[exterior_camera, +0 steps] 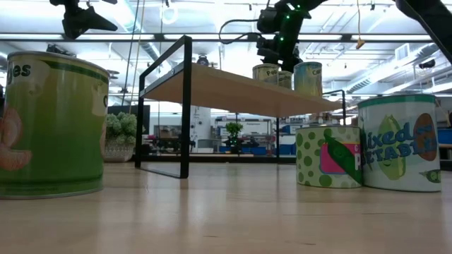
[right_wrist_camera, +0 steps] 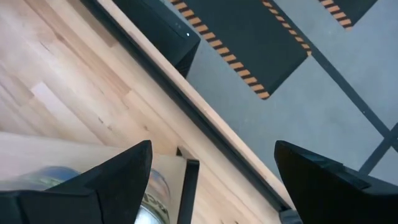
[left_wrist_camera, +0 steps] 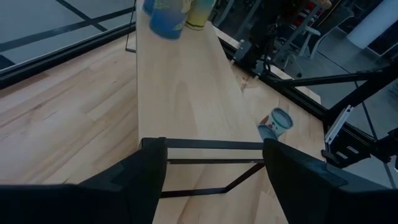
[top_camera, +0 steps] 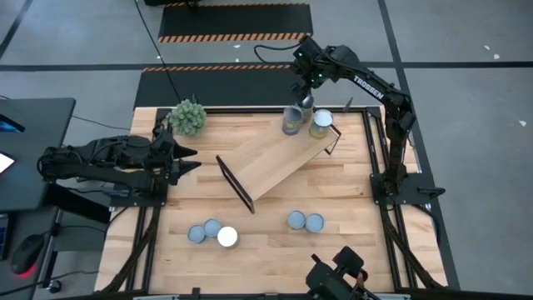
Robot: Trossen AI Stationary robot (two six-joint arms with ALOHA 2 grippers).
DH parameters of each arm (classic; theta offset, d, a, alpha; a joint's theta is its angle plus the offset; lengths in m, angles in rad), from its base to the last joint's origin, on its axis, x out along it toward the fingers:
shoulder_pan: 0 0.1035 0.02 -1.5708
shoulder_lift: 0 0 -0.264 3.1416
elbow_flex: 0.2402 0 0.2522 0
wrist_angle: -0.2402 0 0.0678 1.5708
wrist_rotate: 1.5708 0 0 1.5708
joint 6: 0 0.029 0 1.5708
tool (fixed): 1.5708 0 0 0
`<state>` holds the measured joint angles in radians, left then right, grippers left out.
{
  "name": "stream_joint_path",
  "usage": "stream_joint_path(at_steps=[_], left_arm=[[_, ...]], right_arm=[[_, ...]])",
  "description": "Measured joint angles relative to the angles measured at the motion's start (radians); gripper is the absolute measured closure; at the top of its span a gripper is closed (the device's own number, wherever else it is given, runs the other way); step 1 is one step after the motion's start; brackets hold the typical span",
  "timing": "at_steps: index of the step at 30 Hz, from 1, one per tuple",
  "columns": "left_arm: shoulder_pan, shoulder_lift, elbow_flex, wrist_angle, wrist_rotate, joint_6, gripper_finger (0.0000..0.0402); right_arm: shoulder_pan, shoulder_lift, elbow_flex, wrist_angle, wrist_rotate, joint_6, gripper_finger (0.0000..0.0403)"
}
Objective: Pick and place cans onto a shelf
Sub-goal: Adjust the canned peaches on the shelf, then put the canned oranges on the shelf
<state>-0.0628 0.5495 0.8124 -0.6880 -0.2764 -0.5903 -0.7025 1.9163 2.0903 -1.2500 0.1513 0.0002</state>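
Note:
The shelf [top_camera: 275,158] lies slantwise across the table, standing on its black end frames. Three cans [top_camera: 291,122] [top_camera: 321,123] stand on its far right end; in the left wrist view they show as two blue cans [left_wrist_camera: 165,15] and a yellow can [left_wrist_camera: 199,12]. My right gripper [top_camera: 305,103] hangs open just above and beyond them, pointing steeply down; one can top [right_wrist_camera: 152,199] shows beside one finger. My left gripper [top_camera: 197,160] waits open at the table's left side, facing the shelf's near end frame [left_wrist_camera: 205,146]. Several more cans stand on the tabletop near the front edge.
Three cans [top_camera: 212,232] cluster at the front left and two [top_camera: 306,221] at the front right of the table. A spiky green plant ball [top_camera: 187,117] sits at the far left corner. The low view shows large cans close by [exterior_camera: 53,127] [exterior_camera: 399,144].

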Motion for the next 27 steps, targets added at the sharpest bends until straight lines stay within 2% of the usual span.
stream_joint_path(at_steps=[11,15,27], left_arm=[[0.0,0.0,0.0,0.0,0.0,0.0,0.0132],[0.0,0.0,0.0,0.0,0.0,0.0,0.0132],[0.0,0.0,0.0,0.001,0.0,-0.001,0.0132]], right_arm=[[0.002,-0.014,0.006,-0.024,0.042,-0.041,0.0056],[0.008,-0.017,0.046,-0.024,0.059,-0.041,0.0056],[0.113,-0.02,0.103,0.031,0.011,-0.07,0.0056]])
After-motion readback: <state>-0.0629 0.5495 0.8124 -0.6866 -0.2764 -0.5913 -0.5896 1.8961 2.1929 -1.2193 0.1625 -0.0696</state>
